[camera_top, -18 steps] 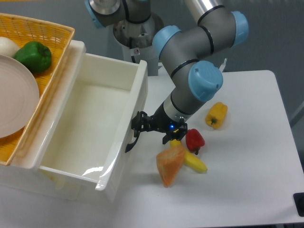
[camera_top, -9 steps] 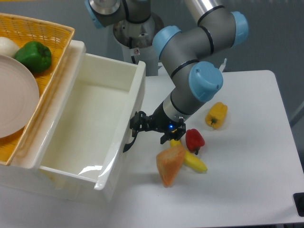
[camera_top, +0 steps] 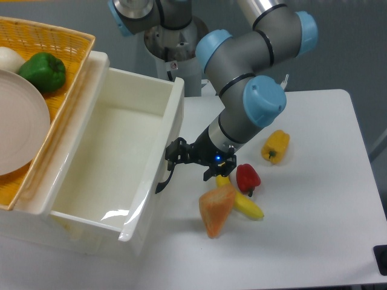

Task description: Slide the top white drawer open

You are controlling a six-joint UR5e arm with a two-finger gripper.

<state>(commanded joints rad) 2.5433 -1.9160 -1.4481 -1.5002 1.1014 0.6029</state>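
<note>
A white table fills the right and lower part of the view, and on its left side a glossy cream-white cabinet is placed. The top white drawer is seen pulled far out of this cabinet toward the table; its deep inside is bare and shining, and its front panel faces the robot. The grey arm with light blue joint caps is bent down from the top of the picture toward this front panel. A yellow wicker basket is set on top of the cabinet at the upper left, and in it a pale plate, a green pepper and a white round thing are held. The black gripper is seen at the drawer front, with its fingers wide open and no handle held between them. A small blue light is lit on the gripper body. On the table beside the gripper an orange wedge-shaped piece, a yellow pepper, a red pepper and a banana are lying, the last three close together. No brand, label or writing can be read anywhere.
</note>
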